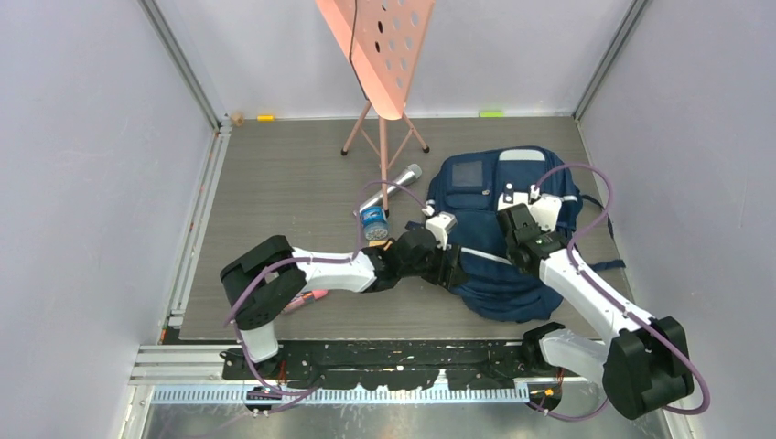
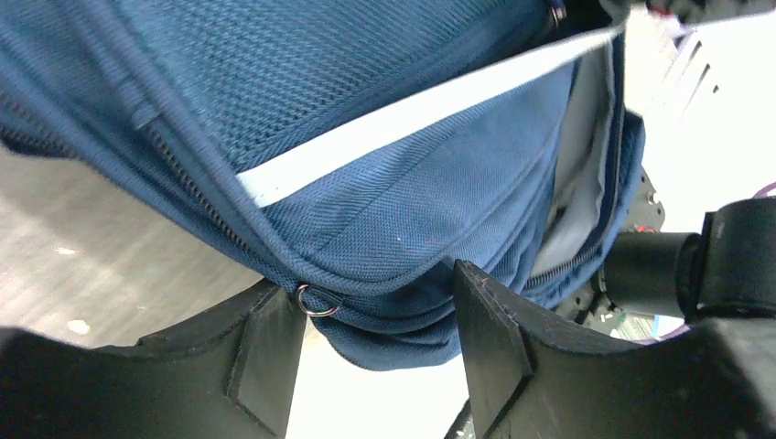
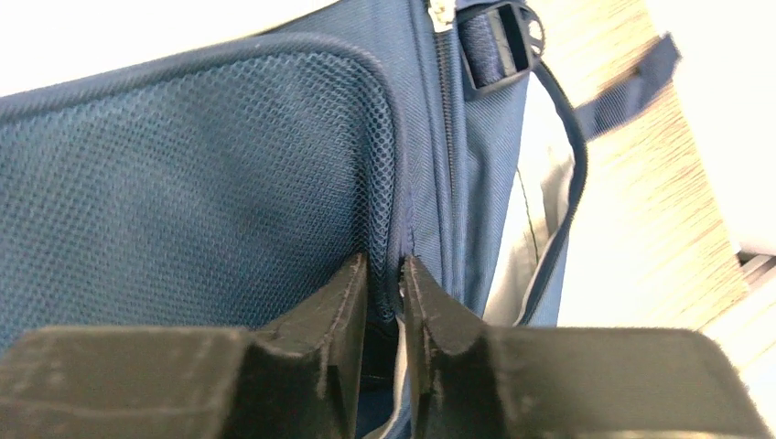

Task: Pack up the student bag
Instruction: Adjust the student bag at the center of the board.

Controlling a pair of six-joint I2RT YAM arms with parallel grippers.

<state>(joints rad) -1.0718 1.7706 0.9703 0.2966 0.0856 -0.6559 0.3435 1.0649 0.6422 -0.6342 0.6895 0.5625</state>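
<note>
1. Lying flat on the wood-grain table (image 1: 274,183), the student bag (image 1: 512,197) fills the 3 o'clock side of the top view, its grey patches toward 12 o'clock.
2. The left gripper (image 1: 455,265) sits at the bag's 8 o'clock edge. In the wrist view its 2 fingers (image 2: 494,329) stand apart around a bunched navy fold, and the cloth meets both inner faces. Cannot tell whether the fold is pinched firm.
3. A small metal ring (image 2: 317,302) hangs off that fold against the left-hand finger. A pale stripe (image 2: 412,119) crosses the fabric above.
4. The right gripper (image 1: 514,230) is on the bag near its middle, fingers nearly together and clamped on the seam beside a mesh panel (image 3: 183,183).
5. A microphone (image 1: 393,187) and a blue can (image 1: 373,222) lie at 9 o'clock from the bag, and a pink music stand (image 1: 380,46) is at 11 o'clock.
</note>
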